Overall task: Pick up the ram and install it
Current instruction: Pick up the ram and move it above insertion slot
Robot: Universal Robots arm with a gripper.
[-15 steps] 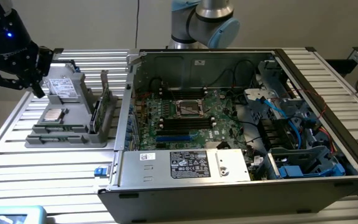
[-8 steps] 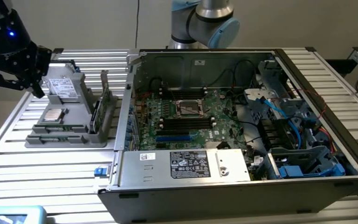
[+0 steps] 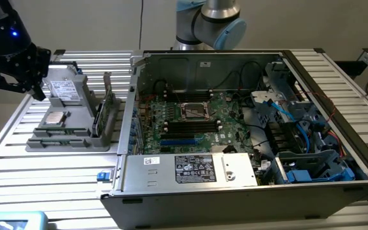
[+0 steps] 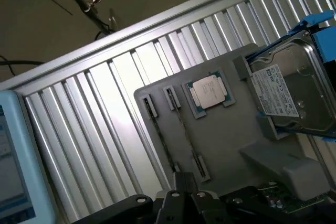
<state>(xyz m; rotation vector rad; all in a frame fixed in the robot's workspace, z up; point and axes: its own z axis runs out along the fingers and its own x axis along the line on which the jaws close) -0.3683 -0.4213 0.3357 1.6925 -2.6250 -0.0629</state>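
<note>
In the exterior view we see the end effector (image 3: 34,91) closed and empty over the grey holder's (image 3: 69,143) far corner. The ram (image 3: 98,120) stands on edge by the holder's edge nearest the camera. In the wrist view the ram (image 4: 184,129) sits near the closed fingertips.

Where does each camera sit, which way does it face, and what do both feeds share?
Exterior view: raised off the arm, looking down over the slatted metal table at the open black computer case; shows the arm's blue-capped joint and black gripper.
Wrist view: on the wrist, looking down past the gripper at the grey plastic parts tray.
Shared: that tray, its square silver processor chip, the grey metal drive with a white label.
</note>
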